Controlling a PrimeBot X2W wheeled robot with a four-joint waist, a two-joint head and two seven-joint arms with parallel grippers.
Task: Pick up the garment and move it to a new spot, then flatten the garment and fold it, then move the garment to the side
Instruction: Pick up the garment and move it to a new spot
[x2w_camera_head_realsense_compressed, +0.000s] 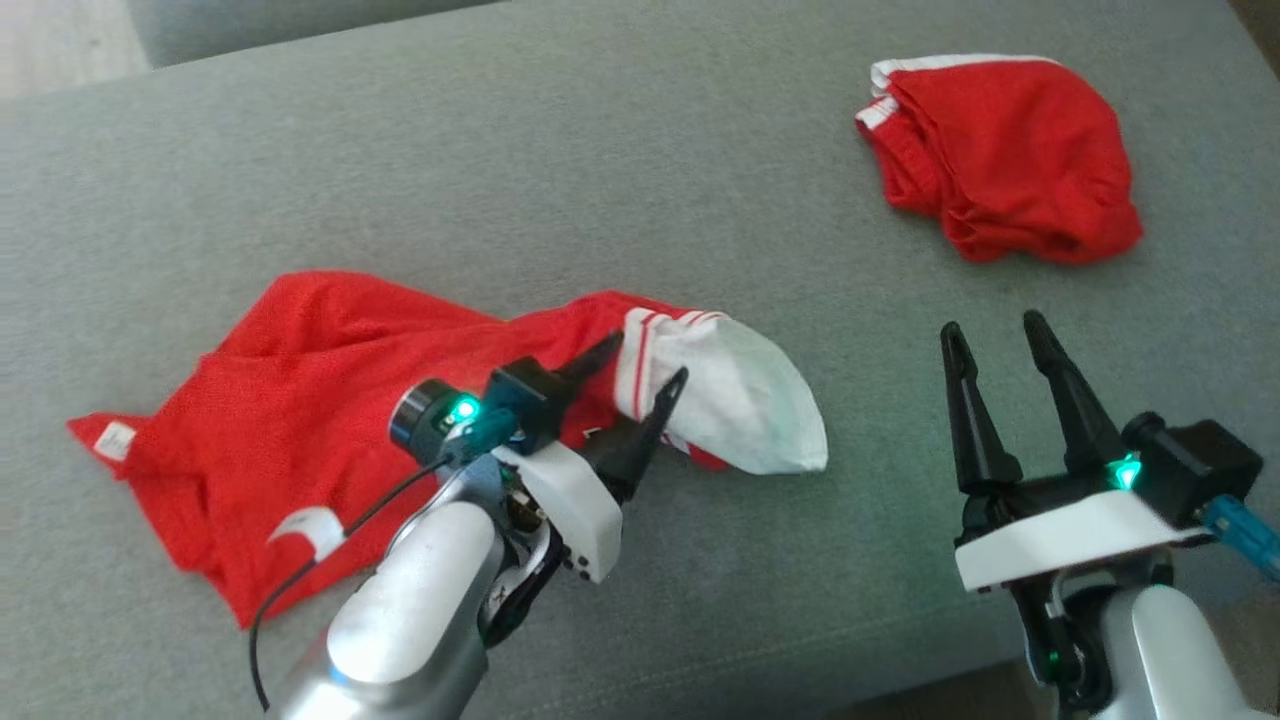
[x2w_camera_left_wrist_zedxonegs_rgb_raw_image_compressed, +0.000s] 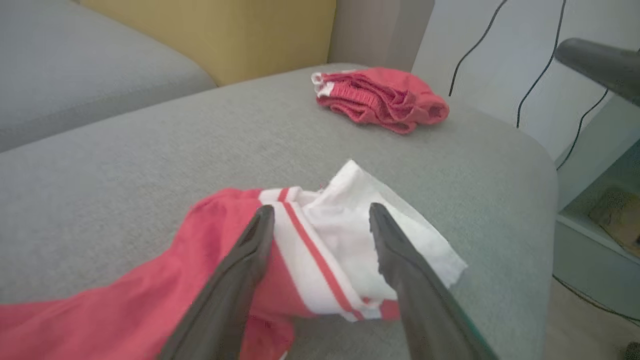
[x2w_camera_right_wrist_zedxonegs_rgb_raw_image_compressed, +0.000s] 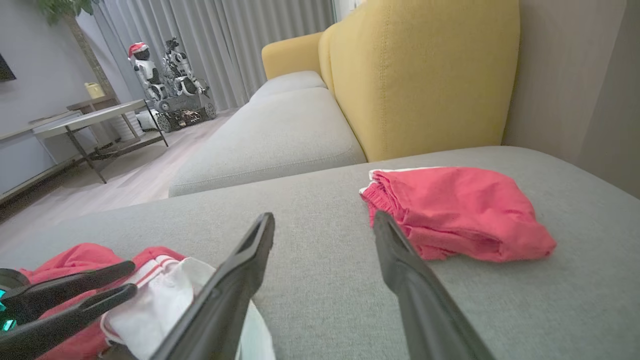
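Left gripper (x2w_camera_head_realsense_compressed: 649, 358) at garment (x2w_camera_head_realsense_compressed: 300, 400) (rumpled, red)

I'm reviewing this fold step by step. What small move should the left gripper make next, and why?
Probably move the left gripper toward the garment's tagged end, away from the striped white band: its fingers stand open over it, gripping nothing, while the garment lies crumpled on the grey cushion. The right gripper hangs open, apart from the cloth.
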